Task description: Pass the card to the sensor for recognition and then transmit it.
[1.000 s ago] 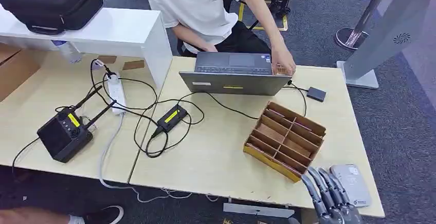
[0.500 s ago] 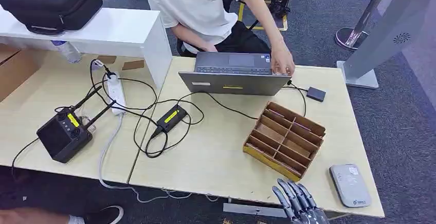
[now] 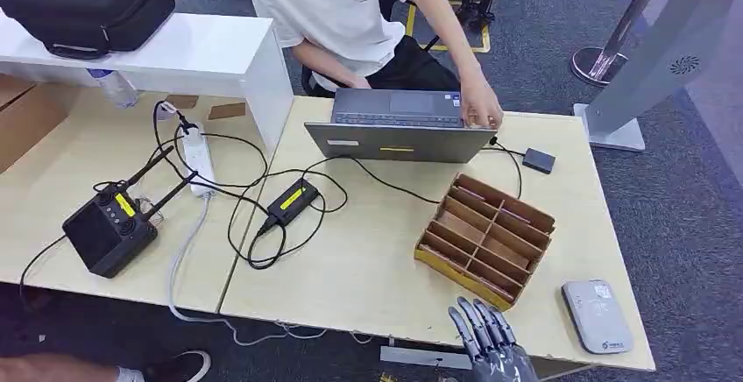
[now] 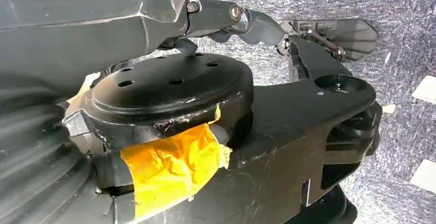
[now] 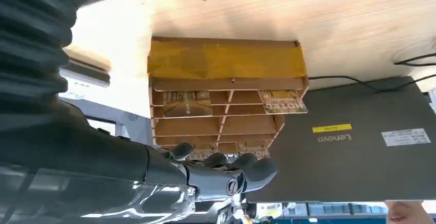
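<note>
Head view, item one: your right hand (image 3: 487,340) stands at the near table (image 3: 368,268) edge, fingers straight, slightly spread, holding nothing. It sits just in front of the wooden divider box (image 3: 484,237); a second ago it was further right, beside the grey sensor pad (image 3: 597,315), which now lies uncovered near the table's right corner. Cards stand in the box's far slots, too small to read here. A person's hand (image 3: 481,110) rests on the laptop (image 3: 399,124).

Right wrist view, item two: you see the box (image 5: 226,93) with yellow tape on its near wall. A printed card (image 5: 283,101) leans out of a slot on the laptop's side; another card (image 5: 187,103) lies in a neighbouring slot. Your fingers (image 5: 241,170) reach flat, apart from both cards.

Left wrist view, item three: left hand's fingers cannot be told.
</note>
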